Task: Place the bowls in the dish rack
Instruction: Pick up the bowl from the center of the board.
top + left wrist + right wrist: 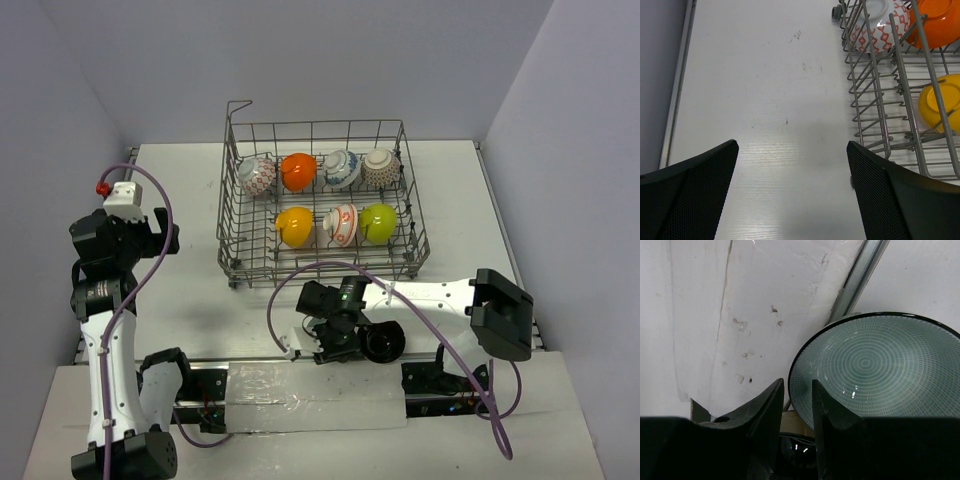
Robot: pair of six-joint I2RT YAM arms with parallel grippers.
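At the far left the left gripper (792,145) hangs over the bare table (765,100) with its jaws spread wide and nothing between them, just beside the left wall of the dish rack (320,262) but busy with none of its contents. The rack sits at the middle of the table toward the far side. It carries seven bowls on edge in two rows, running from a red-patterned bowl (257,176) and an orange bowl (298,172) at the far left to a lime green bowl (378,223) at the right of the nearer row. The strip of tines nearest the arms looks free. Nearer than the rack, close to the table's near edge, the right gripper (798,387) is down at the teal-lined bowl (875,370), whose inside faces the wrist camera. Its jaws stand narrow and straddle the bowl's left rim, one finger inside and one outside. Whether they already pinch it I cannot tell. The bowl lies just to the right of the fingers in the wrist view, and the rack lies straight beyond it on the far side, so the right arm is plainly the nearer one. Being round, the bowl has no long axis to line up. The coming move likely turns on a firm hold of the rim, then a lift over the rack's near wall into the free tines
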